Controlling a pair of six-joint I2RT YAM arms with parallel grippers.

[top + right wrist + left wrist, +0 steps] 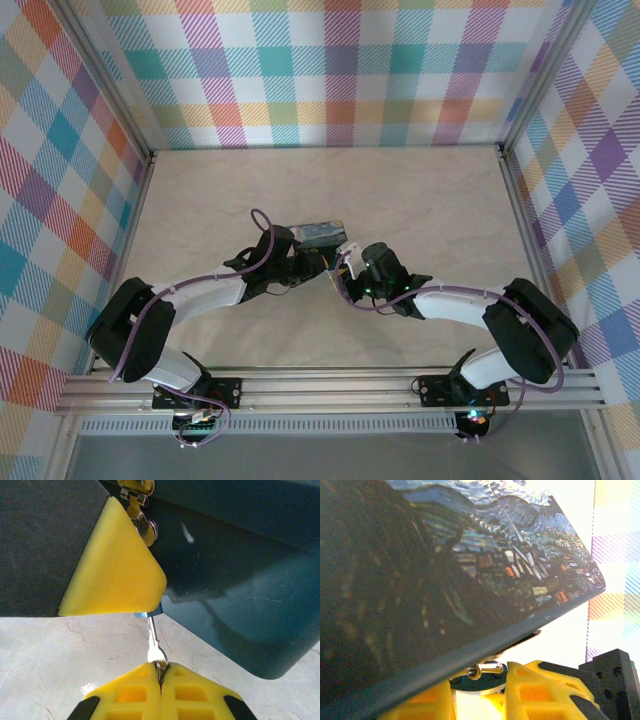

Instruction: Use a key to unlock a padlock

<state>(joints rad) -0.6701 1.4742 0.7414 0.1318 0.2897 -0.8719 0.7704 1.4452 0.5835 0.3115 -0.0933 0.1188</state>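
The small teal padlock [487,681] sits between my left gripper's [480,697] yellow fingers, which are shut on its body. Its silvery shackle [495,669] passes through the gold hasp of the starry-night tin [470,555] above it. In the right wrist view my right gripper [161,677] is shut on the bow of a silver key [156,647]. The key's blade runs up into the padlock [148,614], of which just a blue sliver shows under the left gripper's yellow finger [115,570]. From above, the left gripper [303,263] and the right gripper [346,262] meet just in front of the tin [318,234].
The tin's dark teal side [240,580] hangs close over the right gripper, with its hasp [135,497] at the top. Beige tabletop [420,200] extends around it, bounded by plaid walls [330,70] on three sides.
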